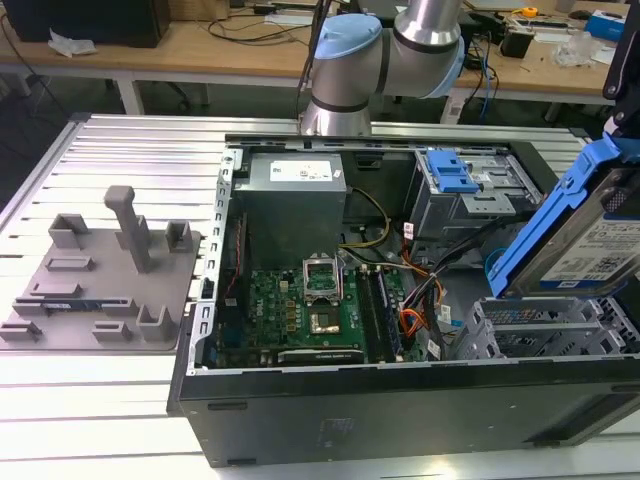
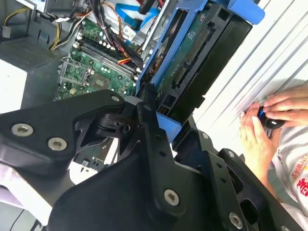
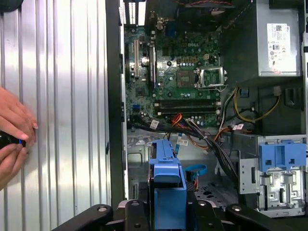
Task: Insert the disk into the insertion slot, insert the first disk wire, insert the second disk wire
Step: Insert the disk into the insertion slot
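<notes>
The tool [image 2: 163, 120] seemingly grips the disk [image 1: 598, 238] tilted above the insertion slot [image 1: 535, 330].

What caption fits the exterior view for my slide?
Tilted disk in blue carrier hangs above the slot of an open computer case.

A robotics lab: slotted aluminium table [image 1: 120, 150], cable-strewn wooden benches [image 1: 200, 50], an opened computer case [image 1: 400, 420].
</notes>
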Action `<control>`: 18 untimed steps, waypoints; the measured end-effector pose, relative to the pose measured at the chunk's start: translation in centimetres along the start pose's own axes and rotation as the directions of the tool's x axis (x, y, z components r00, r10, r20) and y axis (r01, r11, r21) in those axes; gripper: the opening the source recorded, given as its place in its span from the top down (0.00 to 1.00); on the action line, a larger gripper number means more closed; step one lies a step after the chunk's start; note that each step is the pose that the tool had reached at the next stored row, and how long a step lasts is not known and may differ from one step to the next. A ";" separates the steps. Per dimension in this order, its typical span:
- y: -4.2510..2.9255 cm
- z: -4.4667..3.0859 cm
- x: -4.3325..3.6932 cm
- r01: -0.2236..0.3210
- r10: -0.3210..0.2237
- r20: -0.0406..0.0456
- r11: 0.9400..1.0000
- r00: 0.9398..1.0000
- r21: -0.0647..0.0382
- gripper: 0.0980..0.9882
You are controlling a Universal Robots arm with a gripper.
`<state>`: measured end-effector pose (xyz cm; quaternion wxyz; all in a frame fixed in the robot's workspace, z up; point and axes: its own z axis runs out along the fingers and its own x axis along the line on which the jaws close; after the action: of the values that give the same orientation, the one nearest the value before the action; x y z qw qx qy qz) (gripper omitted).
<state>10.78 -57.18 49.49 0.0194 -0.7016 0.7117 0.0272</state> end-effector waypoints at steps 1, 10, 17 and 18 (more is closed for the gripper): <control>0.01 0.00 0.00 0.000 0.000 0.000 1.000 1.000 0.004 0.70; -0.05 0.02 -0.11 0.002 -0.002 0.000 1.000 1.000 0.016 0.70; -0.51 0.14 -0.75 0.002 -0.002 -0.002 1.000 1.000 0.016 0.70; -0.57 0.17 -1.05 0.002 -0.002 -0.004 1.000 1.000 0.016 0.70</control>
<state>11.36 -56.13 49.38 0.0236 -0.7021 0.7114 0.0203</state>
